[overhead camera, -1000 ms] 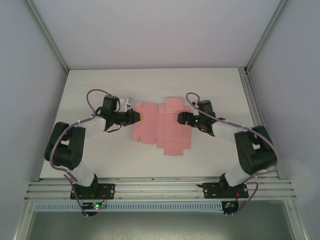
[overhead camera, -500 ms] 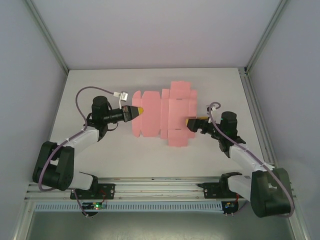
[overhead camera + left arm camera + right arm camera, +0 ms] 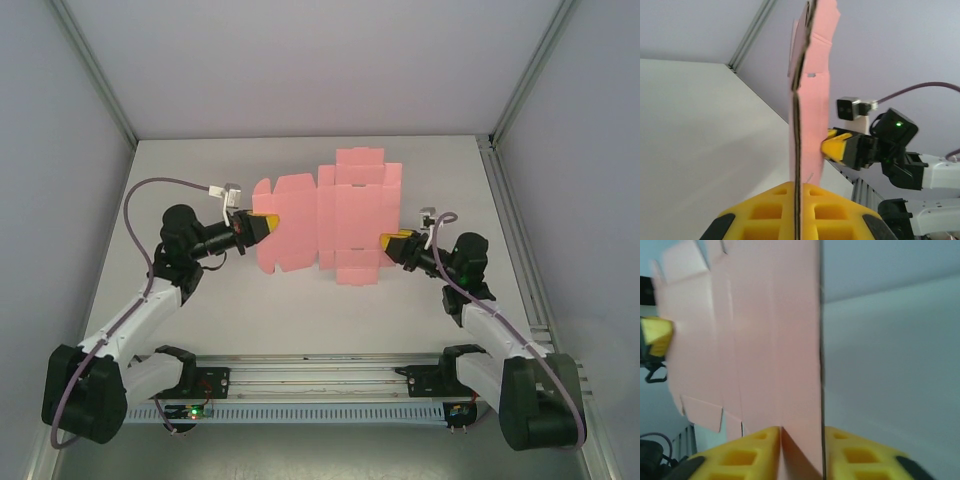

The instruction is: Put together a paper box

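- The paper box (image 3: 330, 220), an unfolded sheet, sits between the two end effectors, above the desk (image 3: 200, 170).
- The left end effector (image 3: 262, 227) meets its left edge.
- The right end effector (image 3: 392, 243) meets its right edge.

A fixed camera above and behind the two arm bases looks down on the white table (image 3: 200, 170) from afar. Each wrist camera sits close behind its own yellow fingertips, the left (image 3: 796, 212) facing across to the opposite arm, the right (image 3: 800, 455) facing back. All three views share the creased pink card sheet (image 3: 335, 215) (image 3: 810, 100) (image 3: 750, 340).
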Available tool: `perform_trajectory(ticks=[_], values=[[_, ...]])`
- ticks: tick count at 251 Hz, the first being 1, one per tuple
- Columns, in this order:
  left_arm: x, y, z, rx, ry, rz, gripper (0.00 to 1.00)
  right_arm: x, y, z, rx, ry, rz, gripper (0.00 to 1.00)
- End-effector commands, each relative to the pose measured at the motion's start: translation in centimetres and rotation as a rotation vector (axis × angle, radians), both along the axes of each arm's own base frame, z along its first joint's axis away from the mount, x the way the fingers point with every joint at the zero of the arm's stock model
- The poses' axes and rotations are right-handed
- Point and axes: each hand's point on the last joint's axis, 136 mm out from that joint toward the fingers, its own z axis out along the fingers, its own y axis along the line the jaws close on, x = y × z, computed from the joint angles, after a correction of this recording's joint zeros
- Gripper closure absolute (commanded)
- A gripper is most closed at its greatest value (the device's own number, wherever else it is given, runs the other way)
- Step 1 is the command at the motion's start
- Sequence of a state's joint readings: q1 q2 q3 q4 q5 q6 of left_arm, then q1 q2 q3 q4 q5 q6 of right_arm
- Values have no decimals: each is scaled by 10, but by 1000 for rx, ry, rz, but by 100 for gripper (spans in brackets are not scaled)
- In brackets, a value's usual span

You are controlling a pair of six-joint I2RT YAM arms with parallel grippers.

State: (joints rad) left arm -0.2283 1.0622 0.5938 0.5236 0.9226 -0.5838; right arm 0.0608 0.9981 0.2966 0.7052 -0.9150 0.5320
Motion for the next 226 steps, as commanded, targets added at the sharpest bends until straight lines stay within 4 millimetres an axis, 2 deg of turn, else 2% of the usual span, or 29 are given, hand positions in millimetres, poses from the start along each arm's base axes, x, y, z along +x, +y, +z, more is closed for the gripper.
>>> perform_trajectory(ticks=[1, 36, 63, 82, 99, 124, 130, 140, 146, 152, 154, 179, 201, 210, 226], values=[[0, 1, 0, 2, -29, 29, 100, -25, 17, 42, 32, -176, 124, 81], [6, 4, -6, 9, -5, 68, 100, -37, 31, 63, 3, -245, 175, 88], [11, 11, -10, 10, 7, 135, 100, -43, 33, 70, -12, -271, 176, 92], [14, 16, -11, 6, 14, 181, 100, -44, 32, 71, -19, -273, 162, 94], [14, 18, -12, 3, 19, 194, 100, -44, 32, 68, -31, -264, 153, 100], [13, 17, -18, 22, 38, 190, 100, -37, 32, 64, -61, -221, 134, 100], [15, 20, -21, 35, 57, 207, 89, -34, 32, 61, -81, -201, 130, 100], [19, 25, -28, 72, 93, 251, 60, -28, 32, 53, -139, -167, 113, 100], [22, 29, -33, 104, 116, 286, 37, -23, 30, 47, -181, -140, 90, 100], [24, 35, -38, 136, 137, 323, 6, -19, 29, 42, -225, -118, 72, 100], [25, 37, -39, 147, 142, 336, 1, -18, 29, 40, -239, -109, 72, 100], [28, 68, -48, 288, 191, 512, 0, -7, 26, 28, -389, -28, 62, 100], [26, 98, -40, 372, 215, 670, 0, -8, 31, 30, -494, 4, 131, 100], [25, 110, -35, 392, 230, 733, 0, -11, 34, 31, -525, 12, 179, 100], [23, 125, -25, 414, 247, 816, 0, -31, 48, 31, -570, 5, 351, 100]])
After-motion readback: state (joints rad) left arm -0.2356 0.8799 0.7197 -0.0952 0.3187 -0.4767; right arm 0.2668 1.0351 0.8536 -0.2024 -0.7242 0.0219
